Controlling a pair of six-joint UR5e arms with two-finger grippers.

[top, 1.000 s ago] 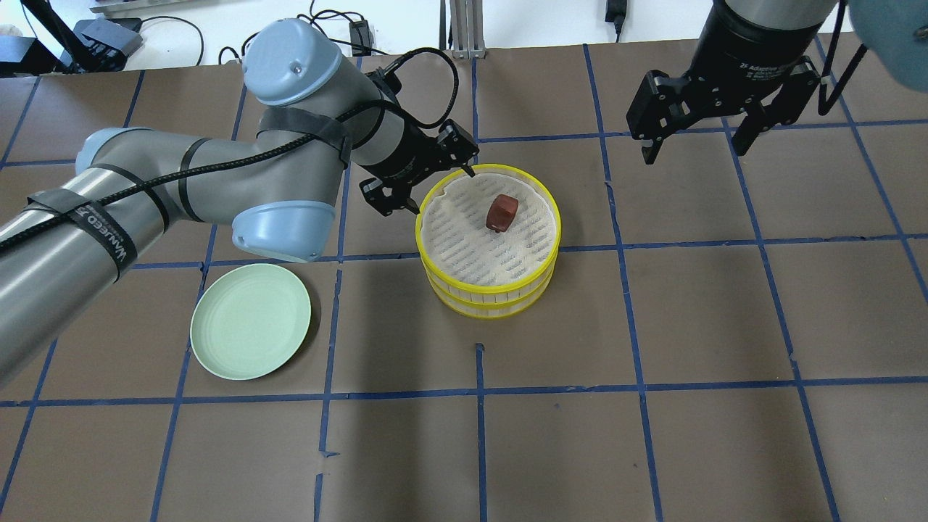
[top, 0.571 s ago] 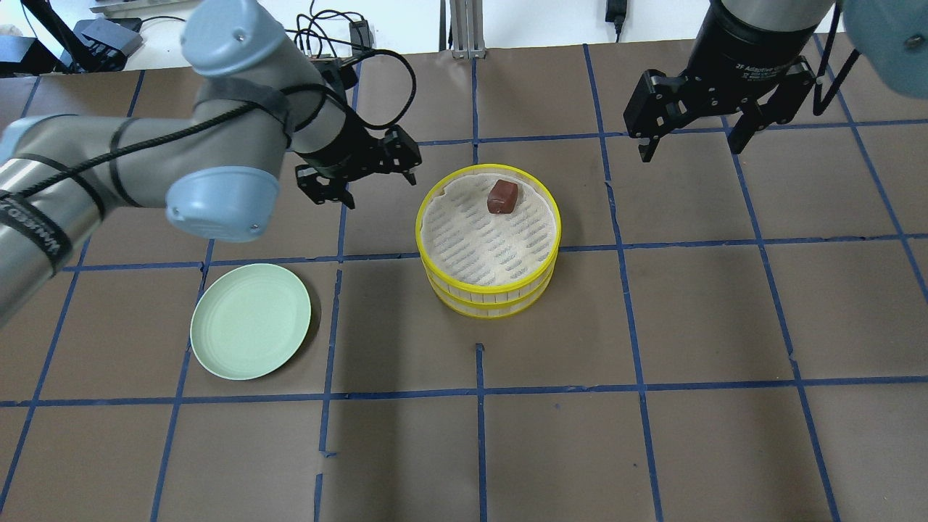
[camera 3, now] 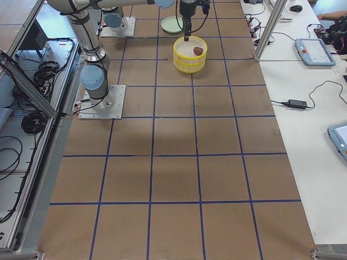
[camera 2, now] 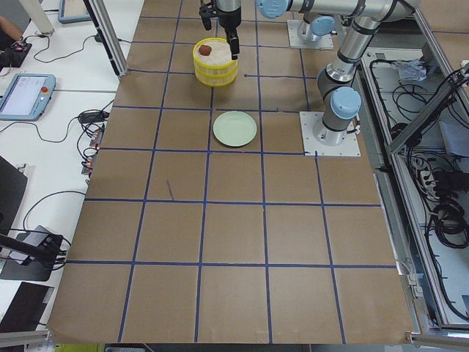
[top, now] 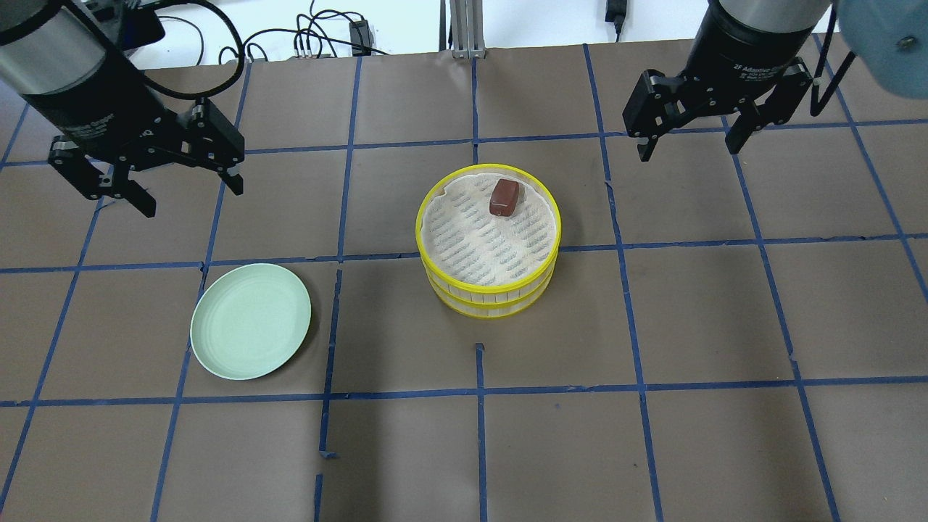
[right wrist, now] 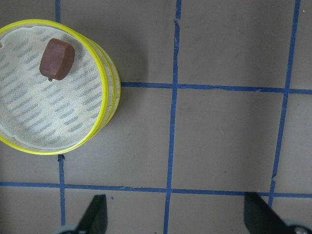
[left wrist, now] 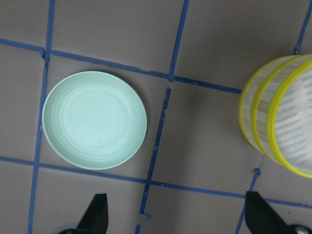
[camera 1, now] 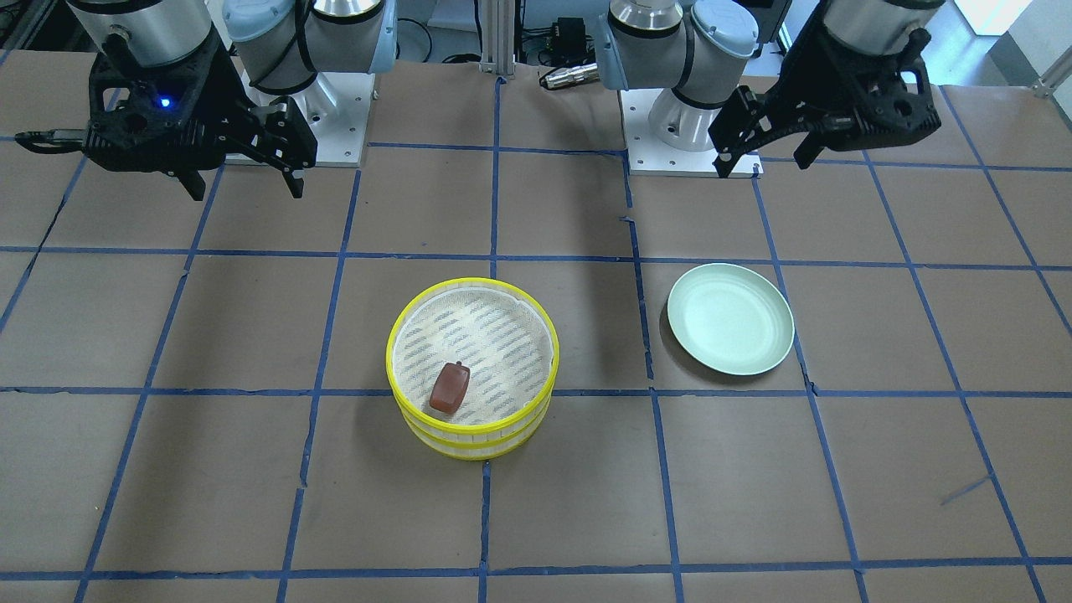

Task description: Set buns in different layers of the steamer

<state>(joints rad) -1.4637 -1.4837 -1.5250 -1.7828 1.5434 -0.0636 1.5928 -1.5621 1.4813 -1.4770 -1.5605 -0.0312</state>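
Steamer [top: 418,232] trays sit stacked on the desk [top: 652,326], and we see the reddish-brown bun [top: 504,197] on the top tray's far side. Left gripper [top: 192,197] and right gripper [top: 689,151] hover, fingers apart, holding nothing. Green plate [top: 250,321] lies left.

Bun [top: 504,197] in stacked steamer's [top: 487,296] top tray, plate [top: 250,320] to the steamer's left

Reddish-brown block-shaped bun [camera 1: 450,388] lies in the top tray of the stacked, yellow-rimmed round steamer [camera 1: 471,282].
The bun sits towards the tray's edge far from the robot. A pale green round plate [camera 1: 730,318] lies apart on the robot's left. The left gripper [camera 1: 760,159] and the right gripper [camera 1: 245,186] hang high above the table, jaws spread.
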